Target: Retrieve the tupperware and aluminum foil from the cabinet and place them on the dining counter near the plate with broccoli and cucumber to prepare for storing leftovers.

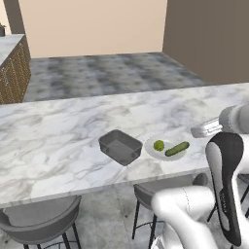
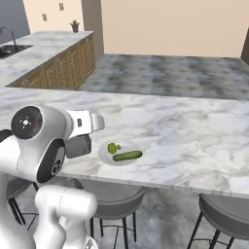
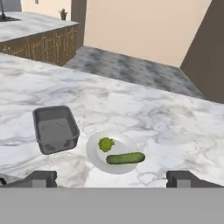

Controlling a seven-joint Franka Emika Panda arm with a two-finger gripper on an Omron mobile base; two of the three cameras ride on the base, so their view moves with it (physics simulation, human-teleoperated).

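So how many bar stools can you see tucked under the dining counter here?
3. In the right base view, one stool sits below the plate, another stool at far right; the left base view adds one at lower left. Others may be hidden.

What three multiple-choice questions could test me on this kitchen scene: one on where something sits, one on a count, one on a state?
1. Where is the grey tupperware relative to the plate?
A. stacked on it
B. beside it on the marble counter
C. on the floor

2. How many vegetables lie on the plate?
A. one
B. two
C. four

3. What state is the end effector in?
A. open, holding nothing
B. shut on the cucumber
C. shut on the plate

Answers:
1 B, the tupperware stands just next to the plate.
2 B, one broccoli and one cucumber.
3 A, the fingertips stand wide apart with nothing between.
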